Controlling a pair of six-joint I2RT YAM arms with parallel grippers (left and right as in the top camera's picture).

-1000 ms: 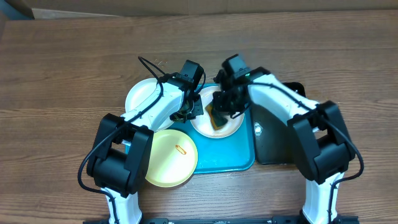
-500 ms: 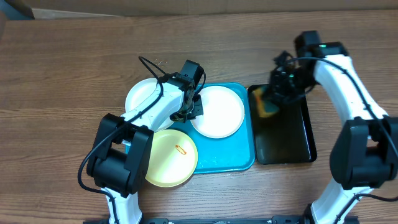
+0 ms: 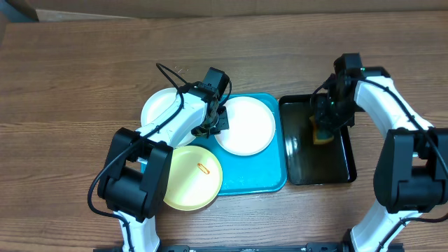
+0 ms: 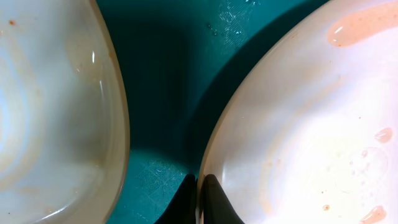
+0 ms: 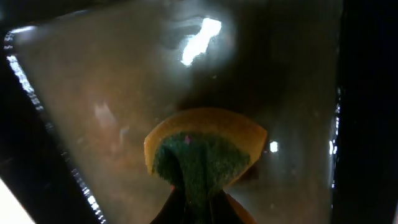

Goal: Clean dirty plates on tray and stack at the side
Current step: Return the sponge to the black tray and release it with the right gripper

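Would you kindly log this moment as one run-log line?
left gripper: shut on rim of white plate on blue tray | right gripper: shut on sponge | sponge: over black tray

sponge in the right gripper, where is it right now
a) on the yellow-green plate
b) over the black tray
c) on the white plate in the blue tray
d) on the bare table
b: the right gripper pinches the sponge low over the black tray, off to the side of the white plate on the blue tray.
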